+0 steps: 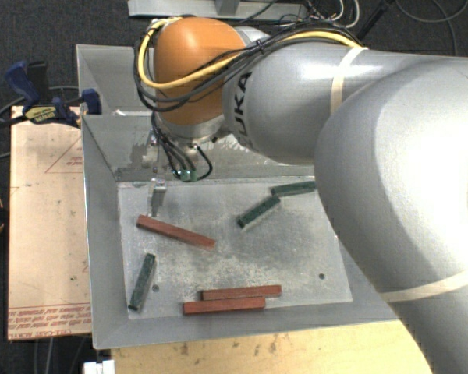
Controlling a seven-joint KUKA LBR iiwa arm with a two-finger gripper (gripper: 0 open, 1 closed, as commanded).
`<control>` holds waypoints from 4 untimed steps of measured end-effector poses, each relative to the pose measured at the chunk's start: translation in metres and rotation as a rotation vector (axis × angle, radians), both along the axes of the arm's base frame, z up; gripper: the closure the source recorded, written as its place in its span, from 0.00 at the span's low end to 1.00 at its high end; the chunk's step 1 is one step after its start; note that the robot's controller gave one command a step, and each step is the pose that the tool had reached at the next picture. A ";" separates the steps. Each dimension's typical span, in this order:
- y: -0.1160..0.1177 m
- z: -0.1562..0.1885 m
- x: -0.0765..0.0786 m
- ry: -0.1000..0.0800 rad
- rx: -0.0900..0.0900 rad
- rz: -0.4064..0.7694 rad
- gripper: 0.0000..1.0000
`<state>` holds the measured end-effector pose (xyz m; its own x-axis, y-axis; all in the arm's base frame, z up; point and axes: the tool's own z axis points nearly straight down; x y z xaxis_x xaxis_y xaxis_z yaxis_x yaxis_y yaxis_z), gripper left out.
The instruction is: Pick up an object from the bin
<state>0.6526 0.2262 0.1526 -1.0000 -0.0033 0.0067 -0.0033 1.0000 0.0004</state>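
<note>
My gripper (pixel 157 204) hangs at the far left of the bin floor, under the orange wrist cover. Just below it lies a red-brown flat stick (pixel 175 231), slanting down to the right; the gripper sits a little above the stick's left end and nothing shows in its grasp. A dark green stick (pixel 258 211) lies tilted to the right of it, near the middle of the bin. A second green stick (pixel 292 188) lies beyond that one, close to the arm.
Another green stick (pixel 142 282) lies near the left wall toward the front. Two red-brown sticks (pixel 241 292) (pixel 224 305) lie side by side along the front edge. The big arm covers the bin's right side.
</note>
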 end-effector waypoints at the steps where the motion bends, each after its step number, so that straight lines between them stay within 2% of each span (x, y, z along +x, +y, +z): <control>1: -0.001 0.005 0.002 -0.008 0.001 -0.003 0.00; 2: -0.030 -0.072 -0.059 -0.009 0.002 -0.081 0.00; 3: -0.029 -0.071 -0.058 -0.015 0.004 -0.091 0.00; 4: -0.036 -0.061 -0.069 -0.006 0.000 -0.151 0.00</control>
<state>0.5837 0.1906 0.0912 -0.9891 0.1475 0.0005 0.1475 0.9891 0.0013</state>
